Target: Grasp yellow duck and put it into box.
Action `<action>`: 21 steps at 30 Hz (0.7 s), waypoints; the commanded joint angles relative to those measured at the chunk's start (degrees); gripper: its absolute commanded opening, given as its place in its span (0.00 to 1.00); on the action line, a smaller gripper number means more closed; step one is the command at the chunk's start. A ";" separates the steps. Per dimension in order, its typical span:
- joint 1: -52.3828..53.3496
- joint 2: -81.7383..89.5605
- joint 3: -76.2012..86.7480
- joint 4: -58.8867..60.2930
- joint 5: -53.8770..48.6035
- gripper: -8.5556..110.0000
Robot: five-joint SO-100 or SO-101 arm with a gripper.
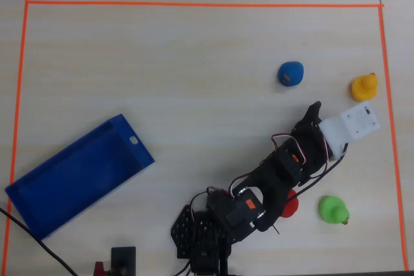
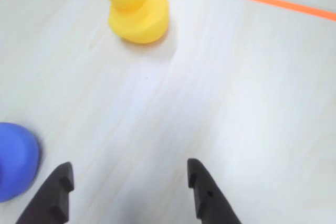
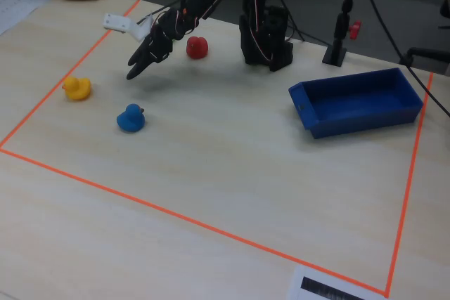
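The yellow duck [image 1: 364, 86] stands near the right tape line in the overhead view, and at the top of the wrist view [image 2: 137, 9]. In the fixed view it is at the left [image 3: 76, 88]. My gripper [image 1: 314, 109] is open and empty, above the table between the yellow duck and a blue duck [image 1: 290, 74]. In the wrist view the gripper [image 2: 128, 182] has its dark fingers [image 2: 203, 187] wide apart, with bare table between them. The yellow duck lies well ahead of them. The dark-blue box [image 1: 77, 174] lies empty at the far left, and at the right of the fixed view [image 3: 358, 100].
The blue duck is at the wrist view's lower left [image 2: 13, 158], beside the left finger. A green duck [image 1: 334, 210] stands right of the arm. A red duck [image 3: 197, 47] sits near the arm's base. Orange tape [image 1: 194, 4] frames the work area.
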 commanded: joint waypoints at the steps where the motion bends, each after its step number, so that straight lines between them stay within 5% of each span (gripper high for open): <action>1: -1.32 -1.67 -3.69 -3.96 -0.35 0.33; 21: -3.25 -11.60 -6.77 -19.78 -2.20 0.36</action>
